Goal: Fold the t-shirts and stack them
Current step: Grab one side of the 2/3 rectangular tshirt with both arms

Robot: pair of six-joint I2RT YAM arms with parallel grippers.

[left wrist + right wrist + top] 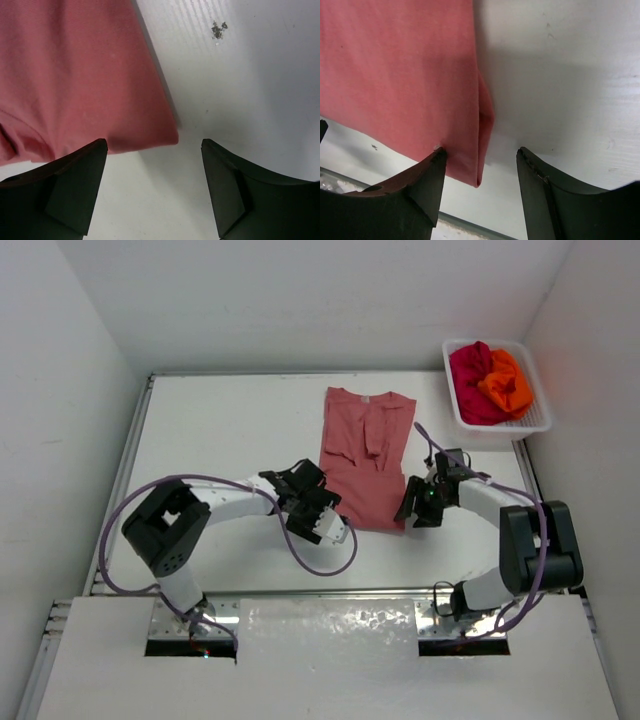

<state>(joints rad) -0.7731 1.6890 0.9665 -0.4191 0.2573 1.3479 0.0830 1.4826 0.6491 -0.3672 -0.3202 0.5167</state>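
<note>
Left fingers [75, 185], right fingers [415, 192] parted, empty, at pink t-shirt [365, 455] corners; basket [500, 430] overhead only.

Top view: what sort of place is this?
Probably a lab robot cell: white walls box in the table, left arm and right arm bolted at its edge, salmon t-shirt and basket staged.

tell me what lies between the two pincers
The near end of the salmon-pink t-shirt lies between the left pincer and the right pincer, as the top view shows.
</note>
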